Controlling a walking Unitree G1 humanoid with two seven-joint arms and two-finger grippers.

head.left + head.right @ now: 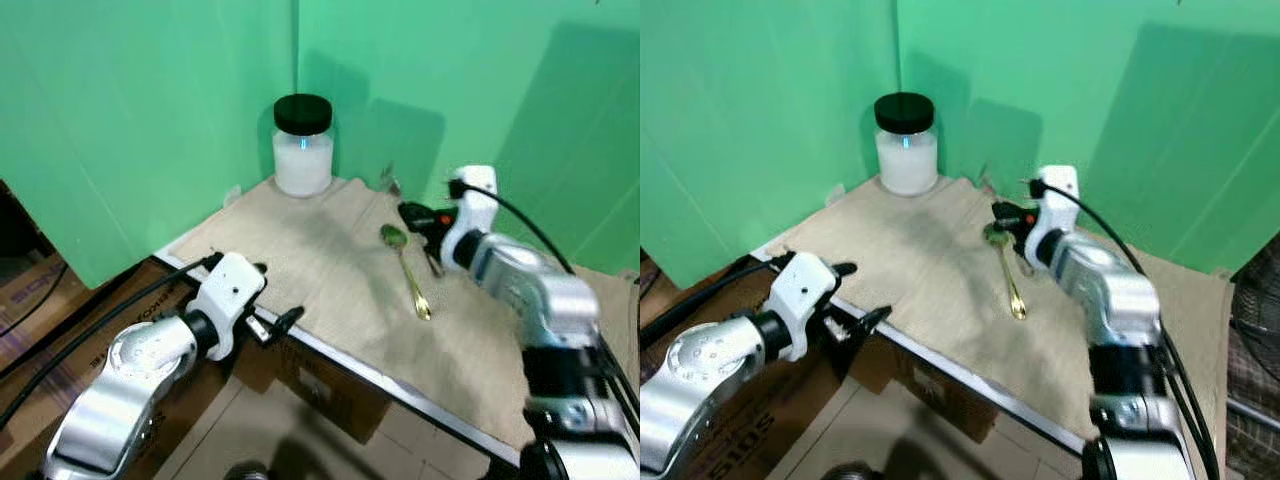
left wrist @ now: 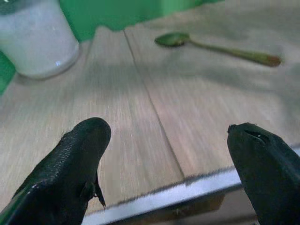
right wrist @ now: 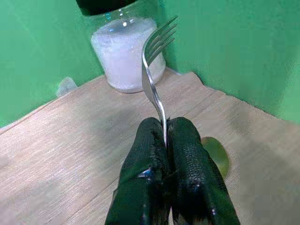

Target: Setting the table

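Note:
My right gripper (image 1: 412,216) is shut on a silver fork (image 3: 157,70), holding it above the table with the tines (image 1: 390,180) pointing up toward the back wall. Just below the gripper a gold spoon (image 1: 408,268) lies on the beige table mat (image 1: 320,260), bowl toward the back. In the right wrist view the spoon's bowl (image 3: 216,154) peeks out beside the fingers (image 3: 187,173). My left gripper (image 1: 272,300) is open at the table's front edge (image 2: 187,192), fingers (image 2: 70,159) apart with nothing between them.
A glass jar (image 1: 302,148) with a black lid and white contents stands in the back corner against the green walls. Cardboard boxes (image 1: 330,390) sit under the table at the left and front.

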